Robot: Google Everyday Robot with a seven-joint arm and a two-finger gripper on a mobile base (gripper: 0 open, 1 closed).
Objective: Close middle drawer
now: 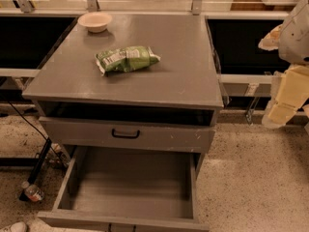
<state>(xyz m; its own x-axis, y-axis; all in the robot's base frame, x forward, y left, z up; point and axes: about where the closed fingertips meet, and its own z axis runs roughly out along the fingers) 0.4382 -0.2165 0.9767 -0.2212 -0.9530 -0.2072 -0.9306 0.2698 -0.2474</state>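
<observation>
Middle drawer (130, 190): was pulled far out of the cabinet (188, 81) front, under the top drawer (87, 131).
Top drawer: sat slightly out of the cabinet.
Gripper (282, 108): hung right of the cabinet, apart from it; it was open.
Bag (127, 58): lay on the cabinet's top, mid-way.
Bowl (95, 21): stood at the cabinet's back-left corner.
</observation>
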